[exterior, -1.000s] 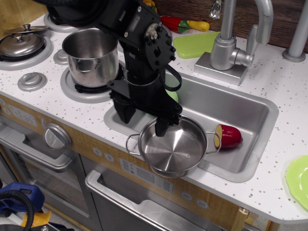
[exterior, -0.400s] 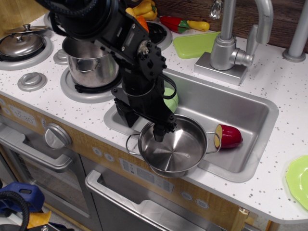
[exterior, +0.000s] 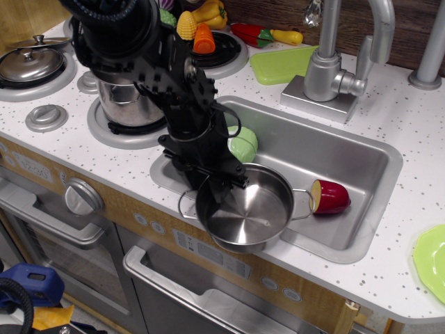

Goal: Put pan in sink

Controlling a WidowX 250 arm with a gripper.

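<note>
The pan (exterior: 247, 212), shallow shiny steel with two wire loop handles, sits over the front left corner of the sink (exterior: 334, 156), partly on the front rim and slightly tilted. My black gripper (exterior: 212, 186) comes down from the upper left and is shut on the pan's left rim, one finger inside the pan and one outside. The arm hides the sink's left edge.
A red half fruit (exterior: 331, 197) lies in the sink just right of the pan, and a green toy (exterior: 245, 144) behind it. A taller steel pot (exterior: 125, 104) stands on the burner at left, a lidded pan (exterior: 31, 62) far left, and the faucet (exterior: 332, 69) behind the sink.
My arm has swung lower. The fingers, which straddled the pan's left rim, have closed on it. The pan has shifted slightly left and tilted.
</note>
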